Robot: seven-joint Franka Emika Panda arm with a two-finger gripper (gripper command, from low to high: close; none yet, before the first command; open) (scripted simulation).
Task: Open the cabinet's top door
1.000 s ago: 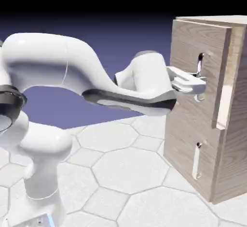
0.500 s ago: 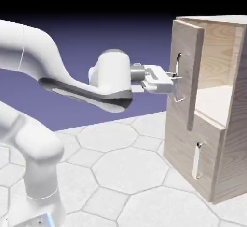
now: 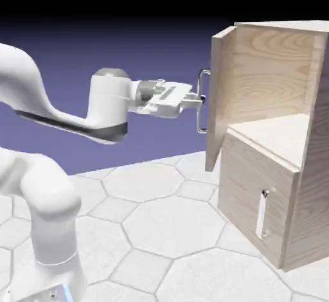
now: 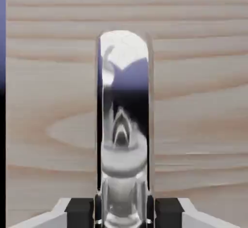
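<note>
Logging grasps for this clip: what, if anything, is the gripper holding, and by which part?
The gripper is shut on the top door's silver handle, gripping the vertical bar at about mid-length.

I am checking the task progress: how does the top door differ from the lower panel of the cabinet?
The top door is swung wide open, showing the inside; the lower panel is shut flush. The top door's handle is long and clamped in the gripper; the lower panel's handle is shorter and untouched. Both are light wood grain with vertical silver handles.
</note>
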